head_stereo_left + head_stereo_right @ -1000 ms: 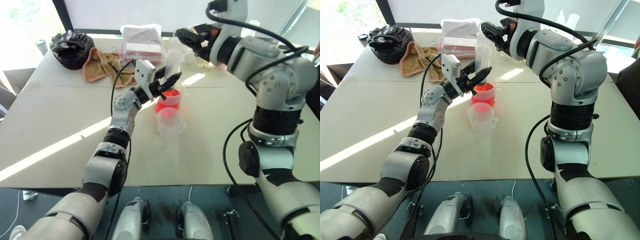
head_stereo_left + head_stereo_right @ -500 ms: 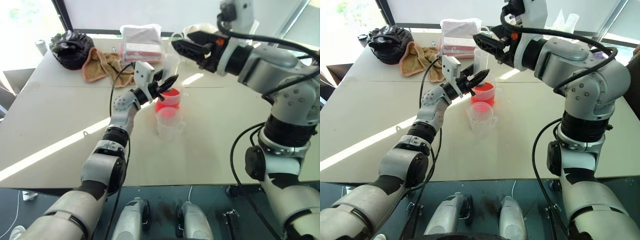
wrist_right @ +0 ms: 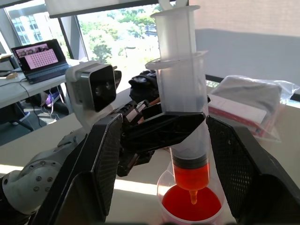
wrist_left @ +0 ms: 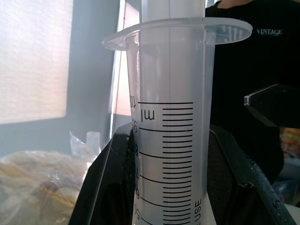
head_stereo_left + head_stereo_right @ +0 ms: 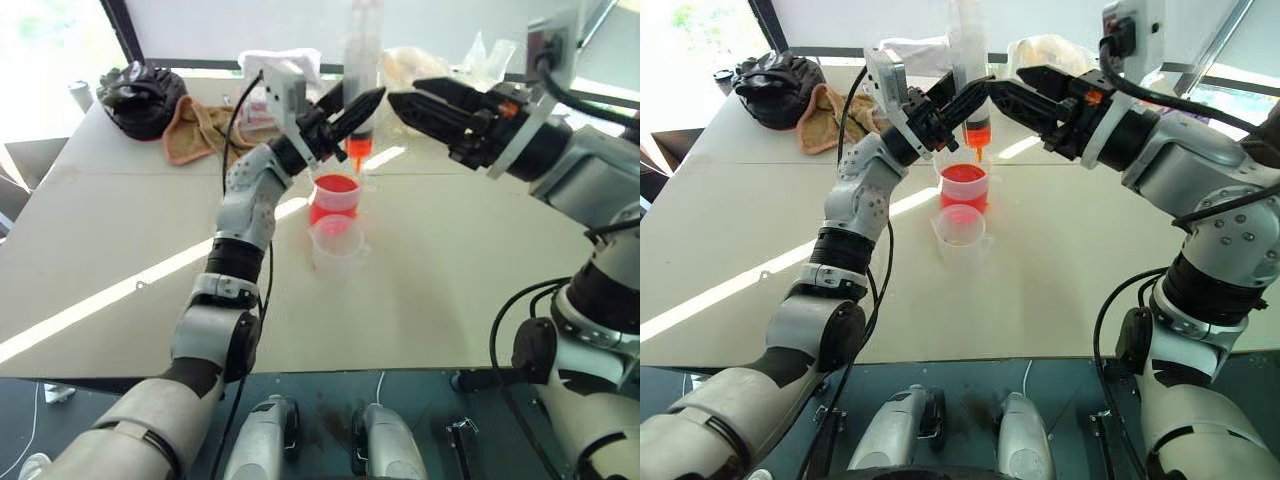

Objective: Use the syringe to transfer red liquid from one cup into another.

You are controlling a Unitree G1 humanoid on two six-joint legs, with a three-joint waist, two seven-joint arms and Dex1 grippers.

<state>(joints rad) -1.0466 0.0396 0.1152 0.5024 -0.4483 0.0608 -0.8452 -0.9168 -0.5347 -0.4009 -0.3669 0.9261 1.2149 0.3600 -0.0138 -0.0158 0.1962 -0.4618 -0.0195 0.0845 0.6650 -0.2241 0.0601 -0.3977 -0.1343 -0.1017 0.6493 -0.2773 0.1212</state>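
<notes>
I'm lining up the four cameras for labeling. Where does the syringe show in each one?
Left eye view: syringe top centre, upright, above the larger beaker.
Right eye view: top centre.
Left wrist view: barrel fills the middle.
Right wrist view: centre, tip over the red liquid.
Shared landmark: left gripper clamped on the barrel.

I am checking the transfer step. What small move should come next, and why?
Probably carry the syringe, clamped in the left gripper, toward the robot over the smaller beaker: it holds red liquid but its tip hangs above the larger beaker.
</notes>
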